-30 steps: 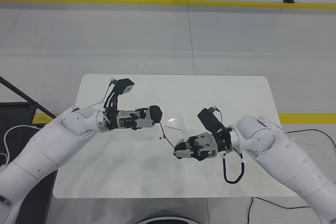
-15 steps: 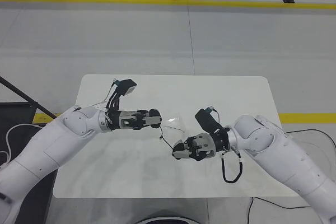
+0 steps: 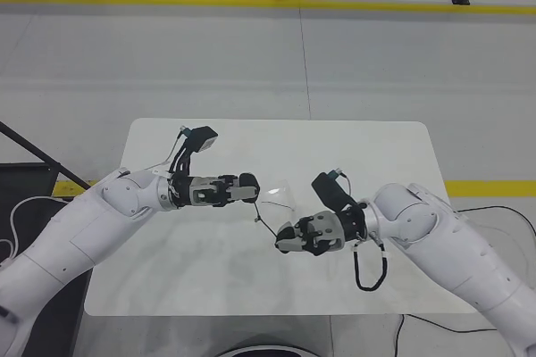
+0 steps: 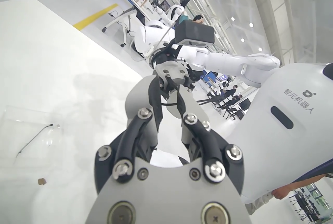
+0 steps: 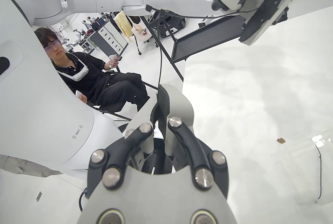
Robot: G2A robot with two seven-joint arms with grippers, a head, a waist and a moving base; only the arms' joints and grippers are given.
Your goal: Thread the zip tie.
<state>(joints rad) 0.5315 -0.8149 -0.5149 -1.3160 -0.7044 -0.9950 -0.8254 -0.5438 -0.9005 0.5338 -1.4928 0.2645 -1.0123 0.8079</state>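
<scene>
A thin black zip tie (image 3: 266, 219) hangs in the air between my two grippers, above the middle of the white table (image 3: 366, 152). My right gripper (image 3: 282, 239) is shut on one end of it. In the right wrist view its fingers (image 5: 160, 95) are pressed together and the tie (image 5: 160, 53) rises from them toward the left arm. My left gripper (image 3: 250, 188) sits just up and left of it. In the left wrist view its fingers (image 4: 170, 95) stand apart, with the tie (image 4: 170, 104) crossing the gap. The right gripper (image 4: 173, 74) is close behind.
A clear plastic bag (image 3: 284, 195) lies flat on the table between the arms, with a spare black tie (image 4: 33, 138) inside it. A small brown scrap (image 4: 41, 181) lies beside the bag. A black stand is off the table's left edge.
The left gripper has shifted slightly toward the right gripper and turned, so a lighter finger face now shows. The right gripper has edged a little to the left with the tie.
</scene>
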